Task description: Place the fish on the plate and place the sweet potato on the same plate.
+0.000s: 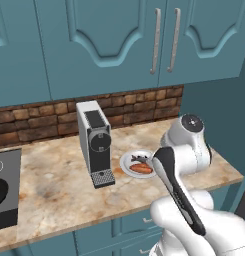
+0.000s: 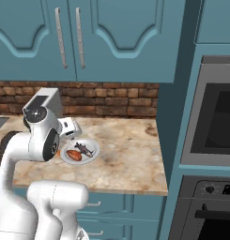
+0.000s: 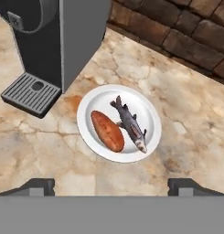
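Fish point(image 3: 130, 124) and sweet potato point(image 3: 107, 130) lie side by side on the plate point(image 3: 97, 103), both fully within its rim. The fish is grey-silver with a darker back; the sweet potato is orange-red and sits just beside it, on the side toward the coffee machine point(image 3: 49, 41). In the hand view the two items appear to touch near the middle of the plate.

The plate rests on the marbled surface point(image 1: 49, 175), near the drip tray at the foot of the coffee machine and apart from it. A brick backsplash point(image 1: 39, 122) runs behind the surface, with teal cabinets point(image 1: 109, 45) above. An oven point(image 2: 215, 122) stands to the right of the surface in the right base view. A dark cooktop point(image 1: 5, 190) occupies the left end of the surface in the left base view.

The claw point(image 3: 113, 185) is released: its two fingertips stand wide apart at the bottom of the hand view, above the plate, grasping nothing.

No brand, label or readable writing is visible on any item.
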Motion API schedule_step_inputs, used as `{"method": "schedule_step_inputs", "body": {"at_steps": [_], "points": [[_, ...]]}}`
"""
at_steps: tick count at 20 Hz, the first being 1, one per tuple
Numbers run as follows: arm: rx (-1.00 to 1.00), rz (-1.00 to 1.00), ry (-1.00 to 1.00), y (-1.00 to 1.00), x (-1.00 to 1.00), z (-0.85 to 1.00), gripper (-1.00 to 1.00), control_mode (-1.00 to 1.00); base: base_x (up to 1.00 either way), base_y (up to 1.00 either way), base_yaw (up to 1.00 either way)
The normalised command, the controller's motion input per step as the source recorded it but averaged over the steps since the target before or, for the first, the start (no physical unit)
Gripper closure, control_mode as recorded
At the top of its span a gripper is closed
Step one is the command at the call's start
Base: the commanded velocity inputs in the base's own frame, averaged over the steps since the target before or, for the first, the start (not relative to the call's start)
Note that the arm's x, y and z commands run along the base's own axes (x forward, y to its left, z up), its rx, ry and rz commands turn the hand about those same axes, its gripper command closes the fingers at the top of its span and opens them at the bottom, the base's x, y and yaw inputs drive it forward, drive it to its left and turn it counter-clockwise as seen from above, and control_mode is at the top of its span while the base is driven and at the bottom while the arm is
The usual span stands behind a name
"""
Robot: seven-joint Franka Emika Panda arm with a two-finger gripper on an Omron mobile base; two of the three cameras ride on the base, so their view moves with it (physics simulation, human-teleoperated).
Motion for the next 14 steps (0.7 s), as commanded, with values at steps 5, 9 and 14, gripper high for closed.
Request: {"method": "schedule_step_inputs", "body": {"at_steps": [5,9,14], "points": [[0.05,-0.12,-0.09,-0.11,-1.0,1.0,-1.0,-1.0,0.0,0.0,0.0],[-0.02,0.04,-0.09,-0.03,-0.25,0.13,-1.0,-1.0,0.0,0.0,0.0],[0.0,0.0,0.0,0.0,0.01,0.0,-1.0,-1.0,0.0,0.0,0.0]]}}
